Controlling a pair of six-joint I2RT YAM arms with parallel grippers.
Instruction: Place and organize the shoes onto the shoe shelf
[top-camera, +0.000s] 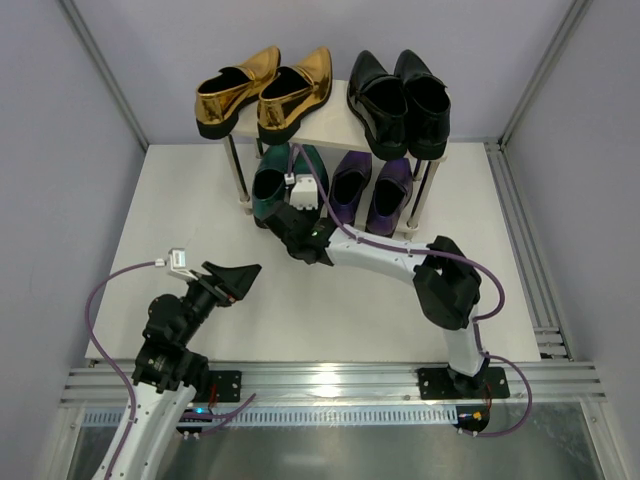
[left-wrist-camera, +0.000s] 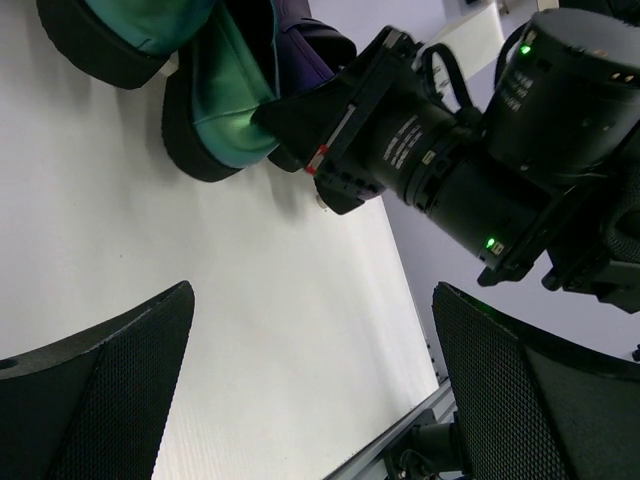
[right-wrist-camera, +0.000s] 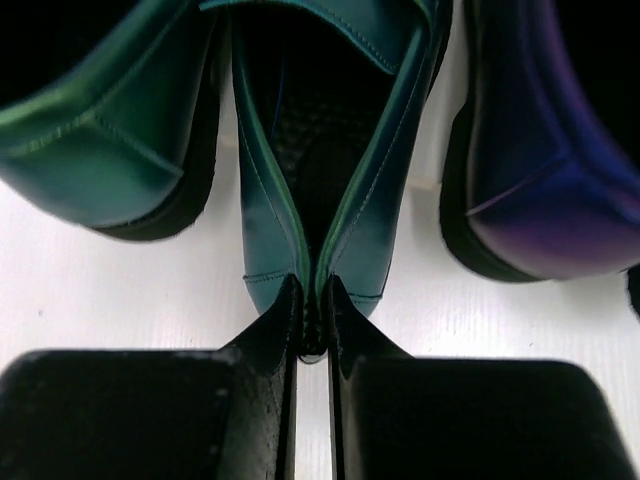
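Observation:
The shoe shelf (top-camera: 333, 122) stands at the back. The gold pair (top-camera: 262, 88) and black pair (top-camera: 402, 98) sit on its top board. The teal pair (top-camera: 268, 186) and purple pair (top-camera: 368, 186) sit under it. My right gripper (top-camera: 300, 208) is shut on the heel rim of the right teal shoe (right-wrist-camera: 262, 215); in the right wrist view the gripper (right-wrist-camera: 313, 322) pinches it, with the other teal shoe (right-wrist-camera: 100, 150) to the left and a purple shoe (right-wrist-camera: 545, 170) to the right. My left gripper (top-camera: 238, 277) is open and empty over the table; in its own view (left-wrist-camera: 310, 400) it shows only bare table between the fingers.
The right arm's wrist (left-wrist-camera: 470, 150) stretches across the table's middle toward the shelf. Thin shelf posts (top-camera: 240, 178) stand at the corners. Metal frame rails (top-camera: 530, 240) run along the right edge and the near edge (top-camera: 330, 378). Grey walls close in both sides.

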